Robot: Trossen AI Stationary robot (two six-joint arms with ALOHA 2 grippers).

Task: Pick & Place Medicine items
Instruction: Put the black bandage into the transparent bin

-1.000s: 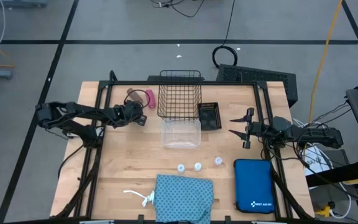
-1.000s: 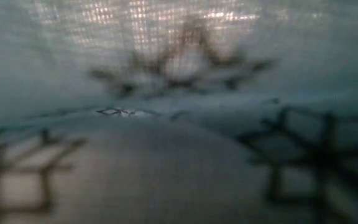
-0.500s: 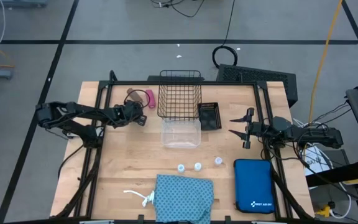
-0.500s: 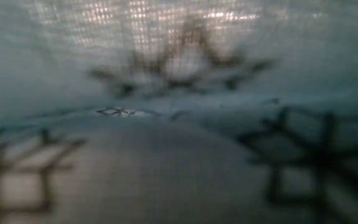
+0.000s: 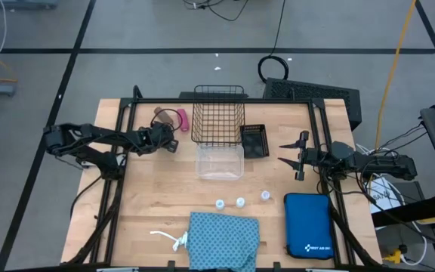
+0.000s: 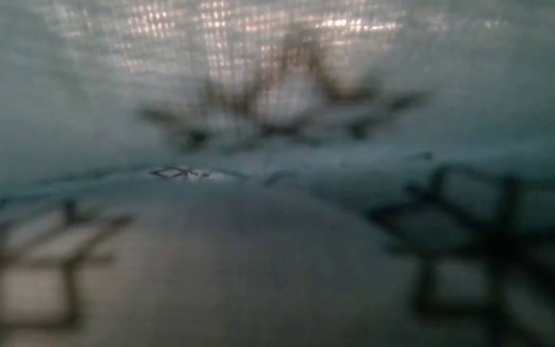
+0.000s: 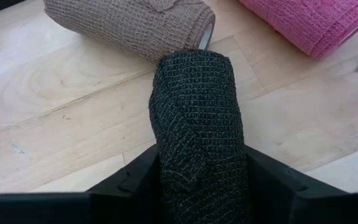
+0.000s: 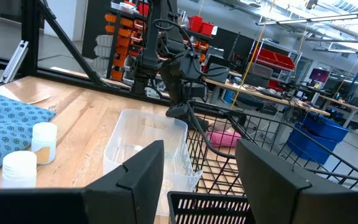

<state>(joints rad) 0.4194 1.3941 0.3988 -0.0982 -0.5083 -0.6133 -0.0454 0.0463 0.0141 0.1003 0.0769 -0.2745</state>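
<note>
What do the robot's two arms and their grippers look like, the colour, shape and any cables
Both arms are black, slim and jointed, with dark cables trailing from their bases at the table's side edges. The left gripper ends in two black fingers with flat angular faces. The right gripper has two thin pointed black fingers, matte and blocky up close. No markings are visible.

We see a wooden table (image 5: 149, 204) carrying a wire basket (image 5: 218, 113) at twelve o'clock, with a clear tub (image 5: 220, 161) at centre. Brown roll (image 5: 161, 115) and pink roll (image 5: 181, 119) lie at eleven; three vials (image 5: 240, 201), a teal cloth (image 5: 223, 240) and a blue case (image 5: 308, 224) lie from six to four.
</note>
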